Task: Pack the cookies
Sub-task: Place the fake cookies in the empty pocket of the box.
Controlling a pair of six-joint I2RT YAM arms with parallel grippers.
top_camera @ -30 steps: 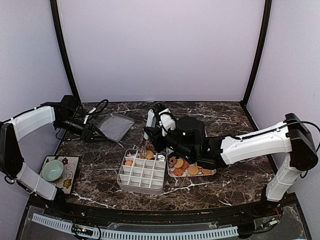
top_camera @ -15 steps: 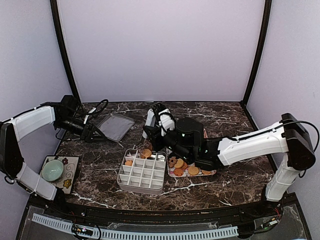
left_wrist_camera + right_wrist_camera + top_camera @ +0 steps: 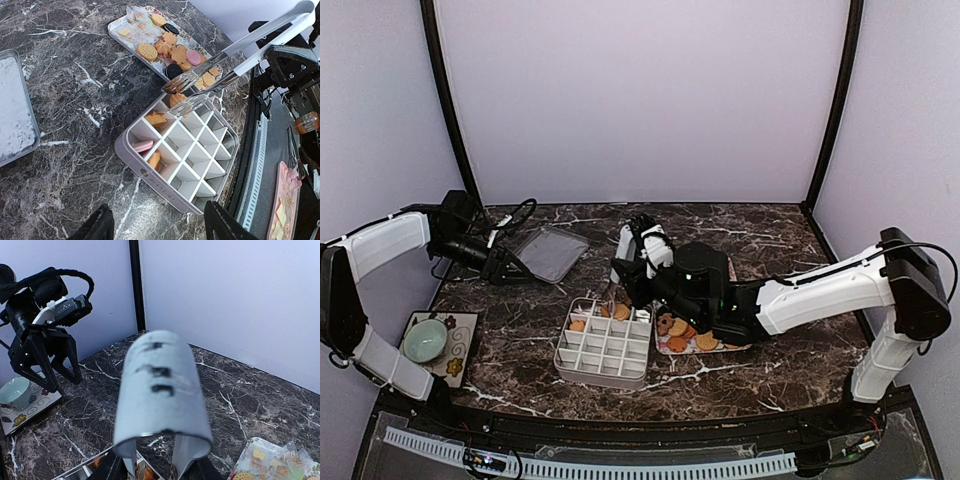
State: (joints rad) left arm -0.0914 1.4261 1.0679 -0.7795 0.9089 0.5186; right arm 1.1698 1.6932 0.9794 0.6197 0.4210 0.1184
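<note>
The cookies lie on a flower-patterned tray right of centre, and also show in the left wrist view. A grey grid box holds a few cookies in its far cells: orange ones and a pink one. My right gripper is shut on metal tongs. The tong tips hover over the box's far edge, above an orange cookie. The tongs' bend fills the right wrist view. My left gripper is open and empty, far left.
A metal tray lies at the back left, beside the left gripper. A green cup stands on a patterned mat at the front left. The table's front edge runs close in front of the grid box.
The right gripper and tongs have barely moved over the box's far edge. The left arm has not moved.
</note>
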